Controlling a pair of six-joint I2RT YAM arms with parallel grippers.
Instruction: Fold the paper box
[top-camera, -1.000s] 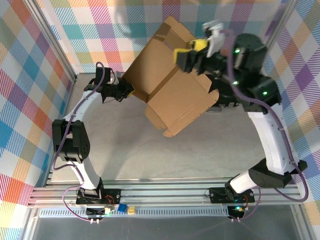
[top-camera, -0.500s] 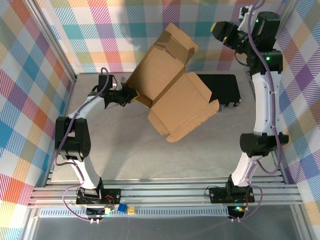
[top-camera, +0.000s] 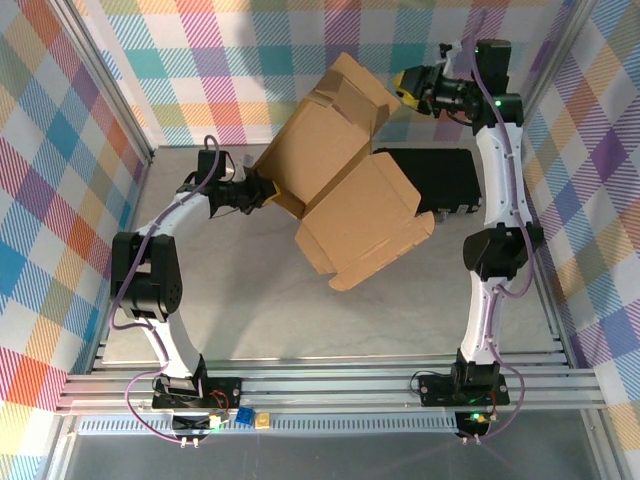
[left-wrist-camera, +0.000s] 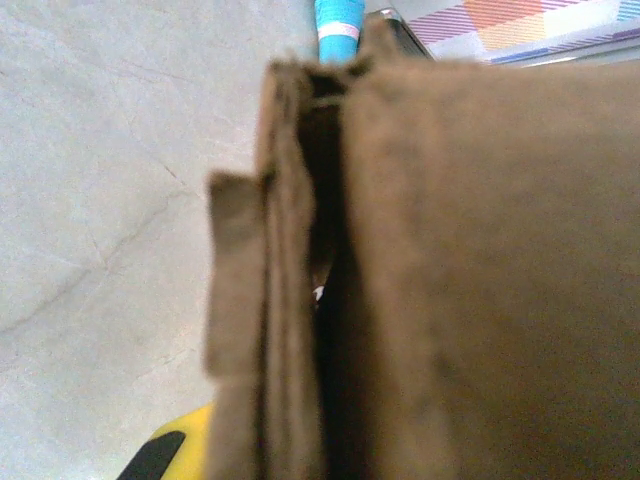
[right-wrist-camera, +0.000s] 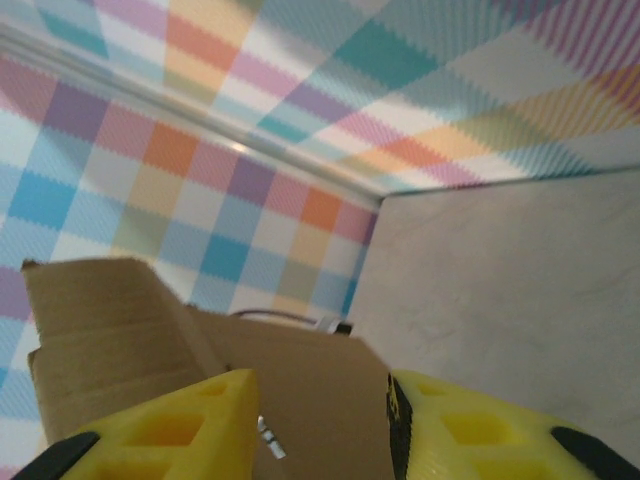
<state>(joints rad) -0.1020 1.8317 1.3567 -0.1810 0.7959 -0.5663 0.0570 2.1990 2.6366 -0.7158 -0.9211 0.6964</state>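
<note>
Top external view: the paper box (top-camera: 345, 175) is held up off the table (top-camera: 230, 290) in the middle of the frame, half opened, with one panel tilted toward the upper centre and another spread toward the lower right. The left gripper (top-camera: 258, 190) is clamped on the box's left edge, its fingertips showing yellow against the cardboard. The right gripper (top-camera: 408, 82) is raised at the upper right, just beside the box's top flap; whether it touches is hard to tell. A black case (top-camera: 445, 175) lies on the table behind the box, its left part covered.

Left wrist view: blurred brown cardboard of the box (left-wrist-camera: 450, 280) takes up most of the frame, its layered edge running down the middle. A yellow and black finger (left-wrist-camera: 172, 452) is cut off at the bottom left. Grey table (left-wrist-camera: 100, 150) shows on the left.

Right wrist view: the right gripper (right-wrist-camera: 318, 400) has its two yellow fingers (right-wrist-camera: 180, 430) apart, with nothing between them. Beyond them, at the lower left, is the box (right-wrist-camera: 110, 320), cut off by the frame. The plaid wall (right-wrist-camera: 300, 90) fills the top.
</note>
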